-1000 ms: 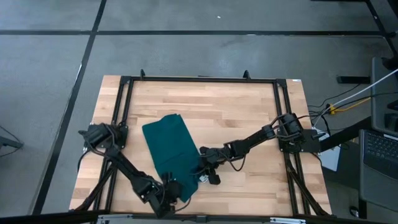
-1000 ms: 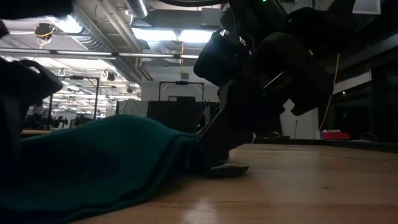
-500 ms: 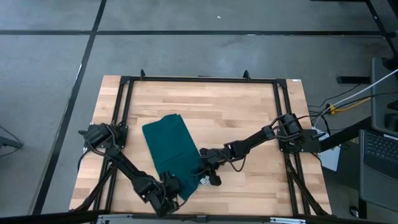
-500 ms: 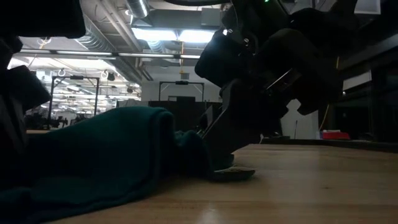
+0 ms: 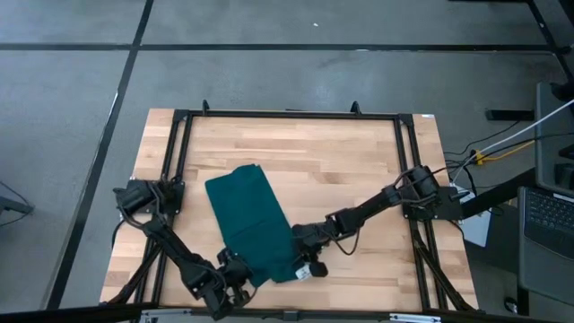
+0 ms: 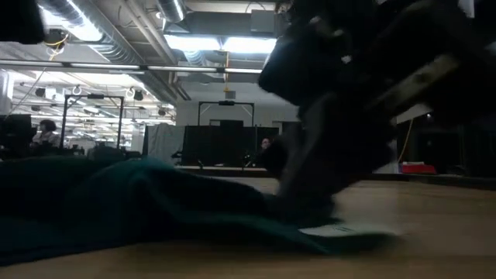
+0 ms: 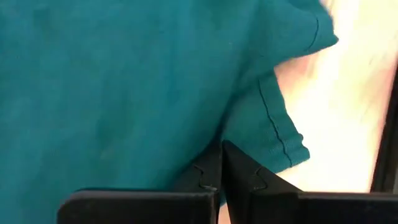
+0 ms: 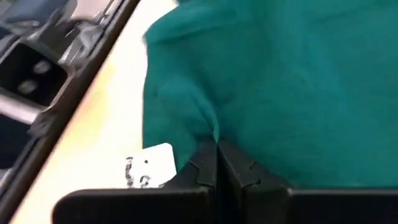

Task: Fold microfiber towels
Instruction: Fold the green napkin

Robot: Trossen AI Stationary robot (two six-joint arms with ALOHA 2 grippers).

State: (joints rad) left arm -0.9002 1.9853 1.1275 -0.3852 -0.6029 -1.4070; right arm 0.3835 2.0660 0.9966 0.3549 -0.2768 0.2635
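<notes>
The dark teal microfiber towel (image 5: pixel 254 220) lies flat on the wooden table, running from the middle toward the near edge; it also shows as a low mound in the low view (image 6: pixel 132 205). Its small white tag (image 5: pixel 306 272) sticks out at the near right corner and rests on the wood (image 6: pixel 335 230). My left gripper (image 5: pixel 237 269) is shut on the towel's near left end. My right gripper (image 5: pixel 300 259) is shut on the near right end, beside the tag. My left gripper pinches the towel's near left end (image 7: pixel 231 127) between its two fingers, close to the hemmed corner (image 7: pixel 281 143). The cloth puckers at the fingertips (image 7: pixel 236 163). One layer or several, I cannot tell. My right gripper pinches the towel's near right edge (image 8: pixel 208 127) between its two fingers, right next to the white tag (image 8: pixel 149 167). The cloth bunches into a small fold at the fingertips (image 8: pixel 231 160). The towel stays low on the table.
A black metal frame (image 5: pixel 287 115) runs around the tabletop, with rails along both sides. Bare wood (image 5: pixel 359 170) lies to the right of and beyond the towel. The table's near edge is close behind both grippers. A laptop (image 5: pixel 547 215) sits off the table at the right.
Both grippers have shut on the towel's near end. The right gripper has gone toward the near edge, the left gripper toward the left. The towel's near end has spread out wider and lies flatter, while its far end has stayed in place.
</notes>
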